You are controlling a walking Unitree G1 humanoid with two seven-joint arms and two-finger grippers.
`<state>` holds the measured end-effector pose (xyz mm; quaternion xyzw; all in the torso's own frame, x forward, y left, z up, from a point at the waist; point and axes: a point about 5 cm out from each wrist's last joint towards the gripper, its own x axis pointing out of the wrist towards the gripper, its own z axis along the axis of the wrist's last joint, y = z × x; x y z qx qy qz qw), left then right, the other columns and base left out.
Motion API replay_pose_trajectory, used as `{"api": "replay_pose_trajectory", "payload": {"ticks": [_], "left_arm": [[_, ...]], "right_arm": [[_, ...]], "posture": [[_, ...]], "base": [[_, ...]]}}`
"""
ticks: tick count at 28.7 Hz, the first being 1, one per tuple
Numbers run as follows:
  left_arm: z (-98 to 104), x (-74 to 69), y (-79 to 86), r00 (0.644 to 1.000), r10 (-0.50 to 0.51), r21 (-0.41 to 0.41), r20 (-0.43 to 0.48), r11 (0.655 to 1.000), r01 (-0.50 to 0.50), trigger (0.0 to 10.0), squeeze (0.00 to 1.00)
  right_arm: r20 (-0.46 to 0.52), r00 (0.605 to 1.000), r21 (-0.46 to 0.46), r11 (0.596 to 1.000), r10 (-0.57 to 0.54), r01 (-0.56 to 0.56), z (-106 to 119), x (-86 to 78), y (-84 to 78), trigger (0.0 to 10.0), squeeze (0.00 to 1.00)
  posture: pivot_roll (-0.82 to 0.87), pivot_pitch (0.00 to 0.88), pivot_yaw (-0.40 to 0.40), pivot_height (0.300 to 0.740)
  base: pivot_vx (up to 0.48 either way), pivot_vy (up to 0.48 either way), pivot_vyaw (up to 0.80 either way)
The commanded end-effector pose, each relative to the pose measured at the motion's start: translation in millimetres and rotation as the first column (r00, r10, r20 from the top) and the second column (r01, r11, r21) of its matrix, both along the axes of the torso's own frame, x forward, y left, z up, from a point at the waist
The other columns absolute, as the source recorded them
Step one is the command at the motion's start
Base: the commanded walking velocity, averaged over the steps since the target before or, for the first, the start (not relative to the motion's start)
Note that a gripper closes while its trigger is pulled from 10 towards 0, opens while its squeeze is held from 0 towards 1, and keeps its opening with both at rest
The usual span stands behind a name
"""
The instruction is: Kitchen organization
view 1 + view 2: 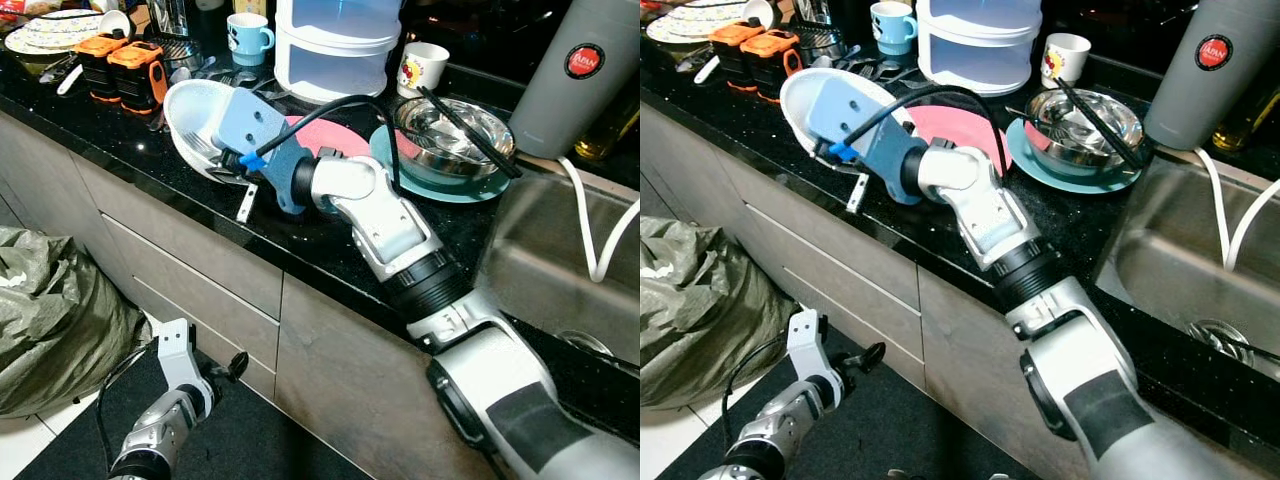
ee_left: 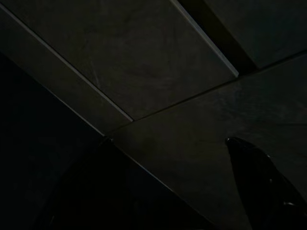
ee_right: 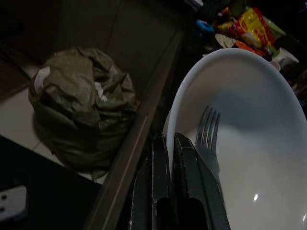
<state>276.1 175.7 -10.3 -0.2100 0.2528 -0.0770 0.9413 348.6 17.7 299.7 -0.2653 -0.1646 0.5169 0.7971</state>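
The left end effector point(image 1: 215, 370) hangs low by the drawers, doing nothing; I cannot tell how its fingers stand. Up on the counter point(image 1: 330, 240), the right end effector point(image 3: 173, 158) is closed tight on the rim of the white bowl point(image 1: 195, 120). The bowl tips up, likely for lifting. A fork point(image 3: 207, 132) lies inside.

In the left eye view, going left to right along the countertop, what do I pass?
Orange and black power tools → white bowl pinched at its rim by the right tool → pink plate → steel bowl with chopsticks on a teal plate → grey thermos.
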Motion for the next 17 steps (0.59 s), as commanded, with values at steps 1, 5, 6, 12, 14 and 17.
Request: {"api": "replay_pose_trajectory", "payload": {"ticks": [1, 5, 6, 12, 14, 17], "left_arm": [[-4.8, -5.5, -1.6, 1.000, -0.013, 0.003, -0.018, 1.000, 0.013, 10.0, 0.00], [-5.7, -6.5, -1.9, 1.000, -0.009, 0.003, -0.019, 1.000, 0.009, 10.0, 0.00], [-5.9, -6.7, -2.4, 1.000, -0.008, 0.001, -0.018, 1.000, 0.008, 10.0, 0.00], [-4.3, -5.0, -4.4, 1.000, -0.008, -0.005, -0.007, 1.000, 0.008, 10.0, 0.00], [-3.6, -4.4, -3.5, 1.000, -0.003, -0.006, -0.004, 1.000, 0.003, 10.0, 0.00], [-1.7, -2.6, -0.9, 1.000, 0.008, -0.007, 0.003, 1.000, -0.008, 10.0, 0.00]], "right_arm": [[0.008, 1.000, 0.030, 0.999, -0.012, 0.012, -2.3, 2.0, -3.1, 0.0, 0.00], [0.118, 0.991, -0.036, 0.997, -0.061, 0.066, -5.9, 8.5, -5.6, 0.0, 0.00], [0.126, 0.989, -0.038, 0.996, -0.077, 0.082, -6.7, 10.9, -6.5, 0.0, 0.00], [0.130, 0.981, -0.040, 0.988, -0.142, 0.149, -11.1, 21.5, -9.6, 0.0, 0.00], [0.106, 0.985, -0.028, 0.989, -0.139, 0.143, -12.2, 21.7, -9.4, 0.0, 0.00], [0.028, 0.992, 0.012, 0.993, -0.121, 0.121, -14.0, 22.2, -7.8, 0.0, 0.00]], "posture": [[0.02, 0.135, -0.062, 0.740], [0.02, 0.134, -0.069, 0.740], [0.02, 0.132, -0.070, 0.740], [0.02, 0.142, -0.075, 0.740], [0.02, 0.141, -0.076, 0.740], [0.03, 0.152, -0.078, 0.740]], "base": [[0.000, 0.000, 0.00], [0.000, 0.000, 0.00], [0.000, 0.000, 0.00], [0.000, 0.000, 0.00], [0.000, 0.000, 0.00], [0.000, 0.000, 0.00]]}}
